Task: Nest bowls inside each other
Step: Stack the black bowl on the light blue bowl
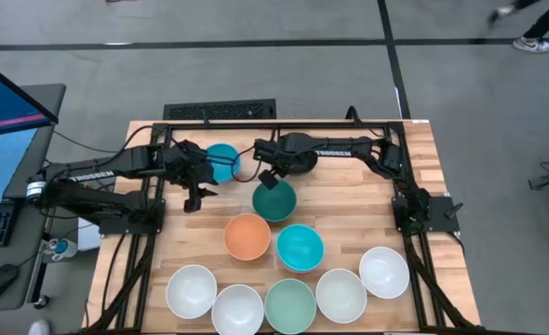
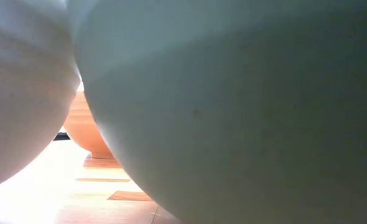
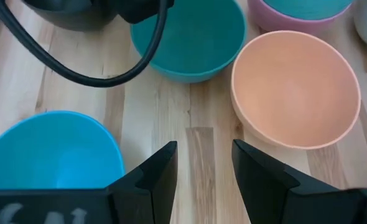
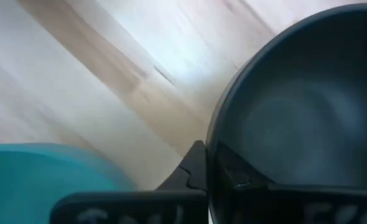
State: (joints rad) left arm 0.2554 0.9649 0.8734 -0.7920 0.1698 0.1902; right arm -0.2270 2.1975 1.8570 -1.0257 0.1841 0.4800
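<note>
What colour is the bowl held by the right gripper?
Black bowl; the right wrist view shows it best.
</note>
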